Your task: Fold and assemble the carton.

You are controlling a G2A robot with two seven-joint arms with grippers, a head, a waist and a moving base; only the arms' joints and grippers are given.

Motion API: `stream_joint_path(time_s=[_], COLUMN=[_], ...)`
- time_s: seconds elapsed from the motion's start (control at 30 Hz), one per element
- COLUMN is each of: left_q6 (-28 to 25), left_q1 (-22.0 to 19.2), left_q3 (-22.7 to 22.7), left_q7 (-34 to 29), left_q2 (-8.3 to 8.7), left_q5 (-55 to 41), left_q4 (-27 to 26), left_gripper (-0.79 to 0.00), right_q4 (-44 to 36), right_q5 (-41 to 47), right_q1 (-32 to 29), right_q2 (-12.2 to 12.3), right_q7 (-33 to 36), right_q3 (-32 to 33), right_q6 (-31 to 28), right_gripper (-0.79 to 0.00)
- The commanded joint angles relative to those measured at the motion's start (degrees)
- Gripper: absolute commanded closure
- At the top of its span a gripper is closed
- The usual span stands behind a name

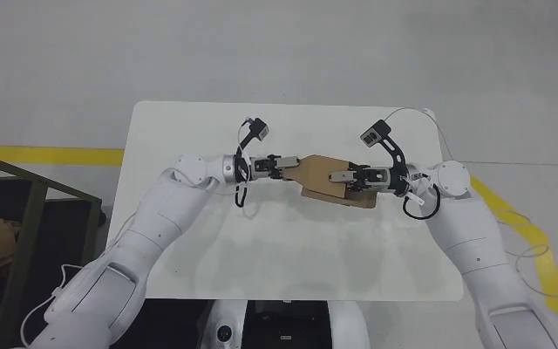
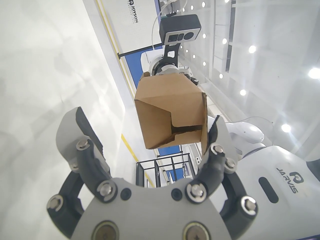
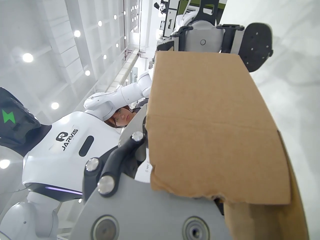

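The brown carton [image 1: 324, 173] sits over the middle of the white table [image 1: 174, 253], stretched between the 2 arms with its long axis running from one gripper to the other; whether it touches the tabletop cannot be told. The left gripper [image 1: 281, 166] meets the carton's tapered end with its fingers [image 2: 86, 128] spread wide apart. In the left wrist view that end of the carton [image 2: 170, 111] sits ahead in the gap, with 1 black pad touching the raw edge of a side wall and the other pad well clear of the cardboard. The end shows 2 flaps folded across it with a dark slot between them (not closed flush). The right gripper [image 1: 342, 176] is at the opposite end, clamped on a wall of the carton. In the right wrist view 1 of its fingers [image 3: 136, 126] lies against the carton [image 3: 212, 131] and the other is hidden behind it; the top view shows the fingertips together on the panel. The near edge of that panel is ragged. At the far end, a round black pad of the left gripper stands just outside the carton's wall. A yellow line [image 1: 61, 155] crosses the floor beside the table.
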Motion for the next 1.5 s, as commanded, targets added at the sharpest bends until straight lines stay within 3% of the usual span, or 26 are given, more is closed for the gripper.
stream_joint_path(time_s=[0.0,0.43,1.47], left_q6=[-0.1,-0.8,-0.1], left_q1=[-0.3,-1.4,0.0], left_q3=[0.3,1.4,1.7], left_q7=[-0.1,-0.5,-0.4], left_q2=[-0.31,-1.48,-2.39], left_q5=[-0.3,2.1,6.0], left_q4=[0.6,3.4,-0.1], left_gripper=[-0.785,-0.785,-0.785], right_q4=[0.0,0.0,0.0], right_q5=[0.1,0.5,1.1], right_q1=[0.0,-0.2,0.0], right_q2=[0.0,-0.1,-0.5], right_q7=[0.2,0.2,0.6], right_q3=[0.0,0.4,0.0], right_q6=[-0.1,-0.3,0.4], right_gripper=[0.0,0.0,0.0])
